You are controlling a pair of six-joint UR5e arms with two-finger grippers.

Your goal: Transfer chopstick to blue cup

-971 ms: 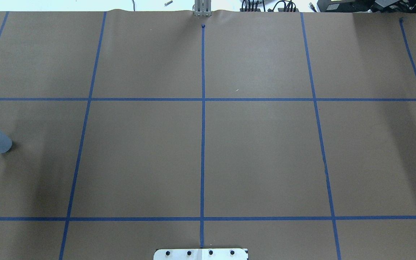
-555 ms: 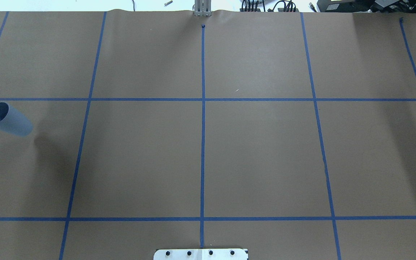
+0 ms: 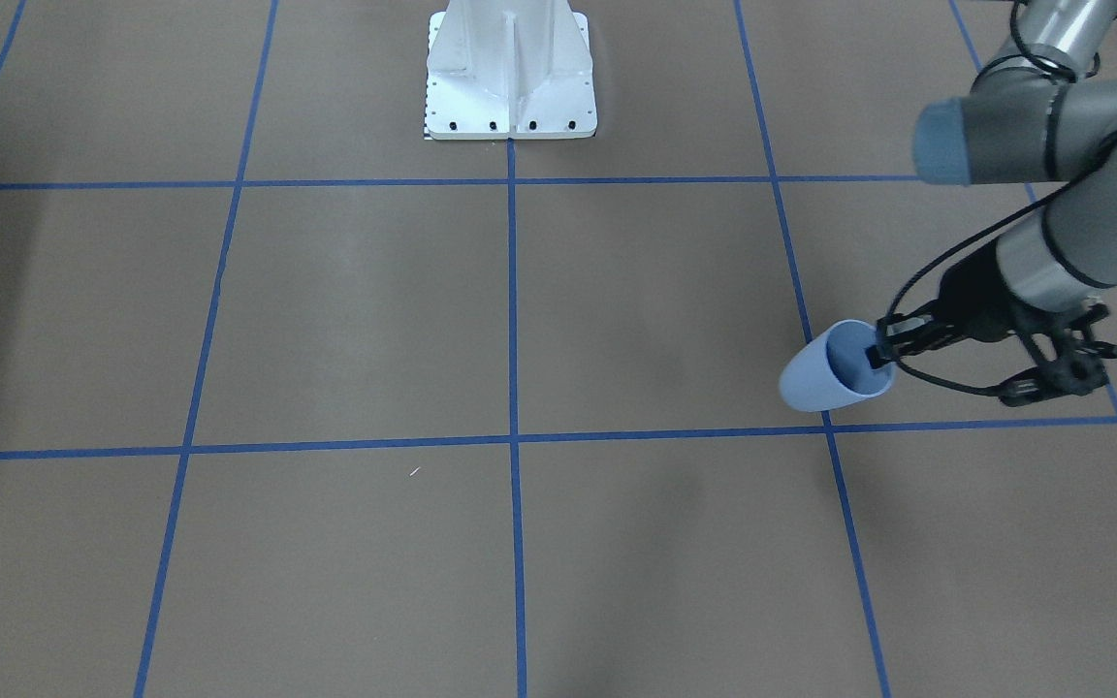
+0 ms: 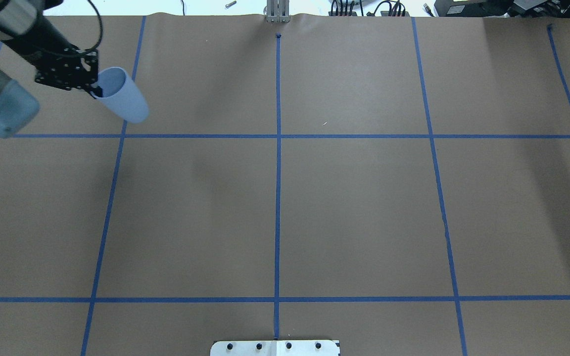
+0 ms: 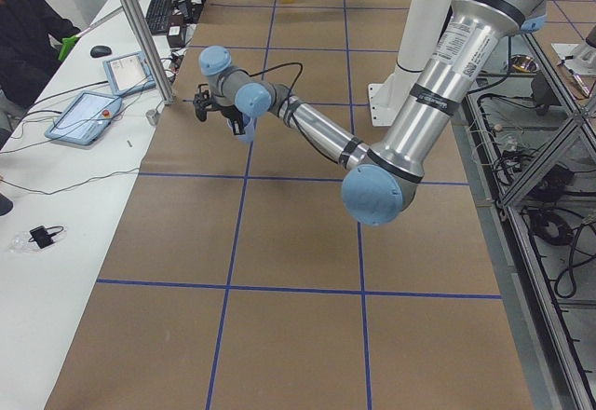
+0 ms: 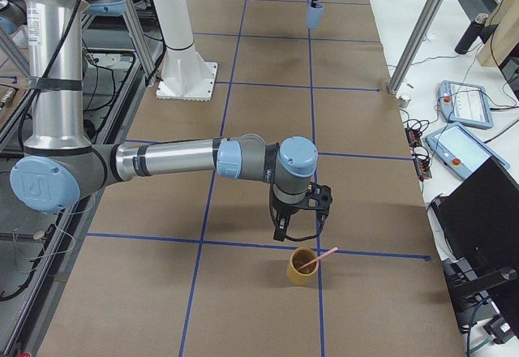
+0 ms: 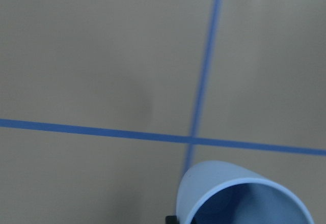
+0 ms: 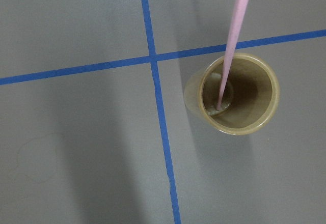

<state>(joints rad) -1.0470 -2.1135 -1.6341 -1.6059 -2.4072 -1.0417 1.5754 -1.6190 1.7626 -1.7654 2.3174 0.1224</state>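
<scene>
My left gripper [image 4: 96, 90] is shut on the rim of the pale blue cup [image 4: 122, 98], one finger inside it, and holds it tilted above the table at the far left. The cup also shows in the front view [image 3: 825, 373], with the left gripper [image 3: 880, 351] there, and in the left wrist view [image 7: 239, 198]. The pink chopstick [image 8: 232, 46] leans in a tan cup [image 8: 257, 119] at the table's right end. My right gripper [image 6: 298, 234] hovers just above that tan cup [image 6: 302, 266]; it is wide open.
Brown paper with blue tape lines covers the table [image 4: 354, 212]. The robot's white pedestal [image 3: 510, 73] stands at the near middle edge. A metal post [image 5: 140, 33] and tablets [image 5: 88, 112] stand beyond the table's far edge, near the blue cup.
My left gripper has carried the blue cup from the overhead view's left edge up and to the right, toward the far side of the table, and the arm has come into view.
</scene>
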